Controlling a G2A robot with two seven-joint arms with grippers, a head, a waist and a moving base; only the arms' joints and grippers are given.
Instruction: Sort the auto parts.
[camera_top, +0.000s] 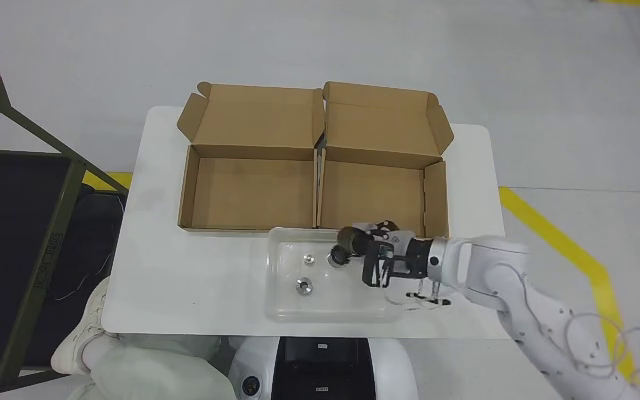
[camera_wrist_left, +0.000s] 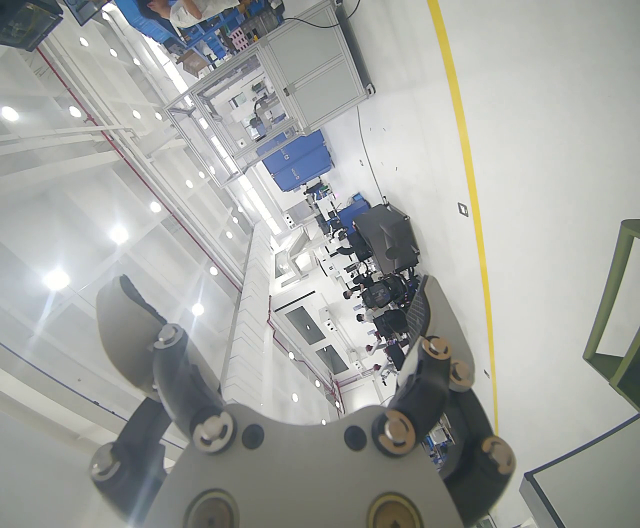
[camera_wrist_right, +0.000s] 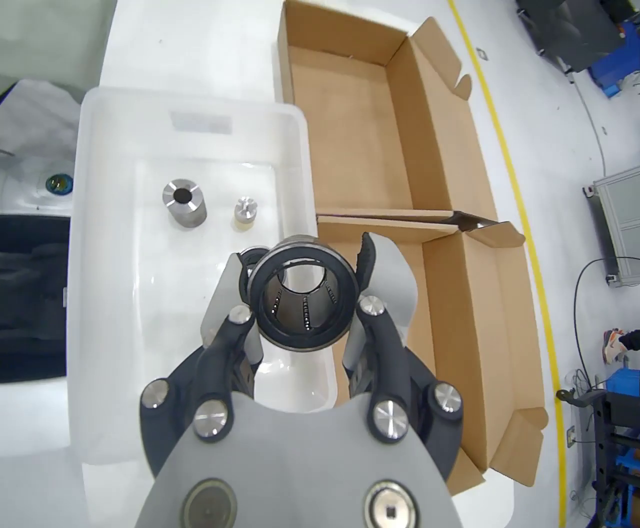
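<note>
Two open cardboard boxes stand side by side on the far half of the table (camera_top: 150, 260), their inner walls touching and their lids folded back toward the far edge. The floors of the left box (camera_top: 250, 190) and the right box (camera_top: 375, 195) show as bare brown cardboard from wall to wall. A clear plastic bin (camera_top: 272, 290) sits at the near edge, mostly in front of the right box, with its far rim just beside the boxes' near walls. Two metal parts stand upright and apart in the bin's left half. A steel bush with a bored hole (camera_wrist_right: 184, 202) is toward the near edge, and a smaller solid cylinder (camera_wrist_right: 245, 211) is closer to the boxes. The right pincer (camera_wrist_right: 304, 255) hangs over the bin's right half near its far rim, pinching a hollow linear bearing (camera_wrist_right: 305, 300) by its sides between both fingers. The bearing has black end rings, its bore lies roughly level, and it is lifted off the bin floor. A strip of white table runs along the left edge beside the left box and bin, and a narrower strip runs along the right edge. The left pincer (camera_wrist_left: 272, 290) is turned up toward the room, with its fingers spread and nothing between them.
</note>
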